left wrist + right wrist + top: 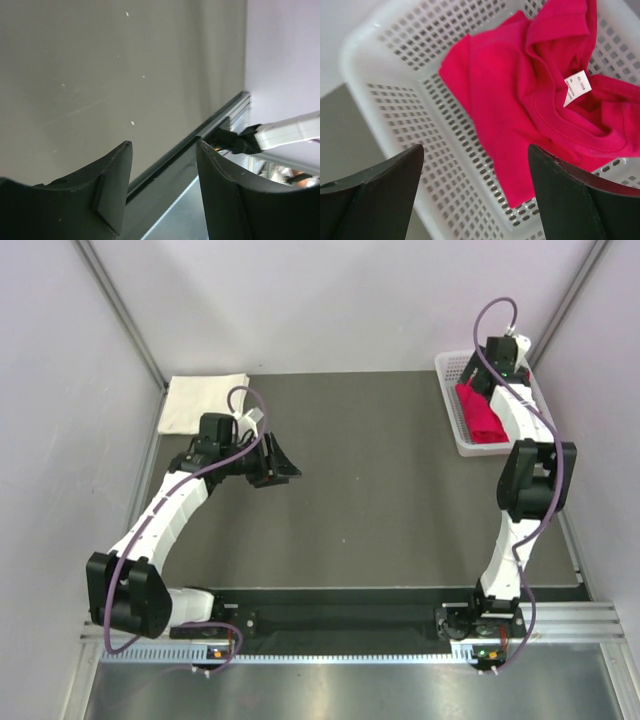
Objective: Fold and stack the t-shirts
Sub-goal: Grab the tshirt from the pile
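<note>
The cream-white t-shirt (204,403) lies folded flat at the table's far left corner. The bright red t-shirt (481,412) lies crumpled in the white mesh basket (452,412) at the far right; in the right wrist view the shirt (530,90) shows its collar and a white label. My right gripper (475,155) is open and empty just above the basket and the shirt's edge. My left gripper (276,462) is open and empty over the bare mat, to the right of the cream shirt; in the left wrist view my left gripper (164,150) shows mat and rail.
The dark grey mat (370,480) covers the table. White walls close in both sides. A metal rail (350,640) runs along the near edge by the arm bases. The basket wall (395,60) stands under my right gripper.
</note>
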{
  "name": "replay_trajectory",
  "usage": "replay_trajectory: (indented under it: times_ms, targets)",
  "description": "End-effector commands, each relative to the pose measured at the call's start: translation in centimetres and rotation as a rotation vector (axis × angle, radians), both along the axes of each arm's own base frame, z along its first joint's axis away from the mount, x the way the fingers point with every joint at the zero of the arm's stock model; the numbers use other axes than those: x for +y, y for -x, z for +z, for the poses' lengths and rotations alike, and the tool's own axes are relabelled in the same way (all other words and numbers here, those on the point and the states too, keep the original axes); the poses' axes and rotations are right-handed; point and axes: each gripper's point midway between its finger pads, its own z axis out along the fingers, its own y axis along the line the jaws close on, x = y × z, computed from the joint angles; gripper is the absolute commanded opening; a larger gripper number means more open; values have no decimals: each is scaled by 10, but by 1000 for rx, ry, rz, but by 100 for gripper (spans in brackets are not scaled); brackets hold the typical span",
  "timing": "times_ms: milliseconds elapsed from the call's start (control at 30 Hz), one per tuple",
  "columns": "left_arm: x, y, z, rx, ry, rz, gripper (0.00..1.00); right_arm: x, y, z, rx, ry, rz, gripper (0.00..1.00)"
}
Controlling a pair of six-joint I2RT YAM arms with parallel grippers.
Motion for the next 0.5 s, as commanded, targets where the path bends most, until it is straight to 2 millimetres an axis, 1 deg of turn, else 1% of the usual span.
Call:
replay_trajectory:
  times_ms: [0,33,100,133,200,233,300,333,367,400,433,467]
  targets:
    - [7,-11,14,-115,-86,-52,59,-22,-5,-10,56,105,-43,86]
    - [8,-13,14,-118,-96,-50,59,-24,-7,-26,88,118,-48,86]
    - [9,-15,13,-121,-108,-55,59,-27,-8,-43,124,129,-44,86]
    - [9,-15,13,-125,-108,-61,60,-30,-10,-55,145,134,-53,85]
    - [10,-15,10,-121,-121,-58,60,-33,-13,-64,156,134,-64,82]
    - [11,-13,8,-108,-127,-56,60,-35,-15,-73,167,144,-75,81]
    - [11,-11,11,-100,-117,-49,59,-39,-20,-78,171,159,-80,73]
    - [11,-10,12,-98,-114,-45,59,-41,-27,-79,168,165,-78,67]
    - [11,-9,13,-91,-110,-38,59,-42,-30,-76,164,168,-75,44]
    - [13,-8,17,-88,-113,-28,59,-43,-32,-70,161,176,-74,35]
    - [14,-9,25,-100,-118,-18,59,-46,-36,-52,137,187,-83,25]
    - [15,-5,28,-88,-119,-12,59,-48,-36,-40,121,199,-88,9]
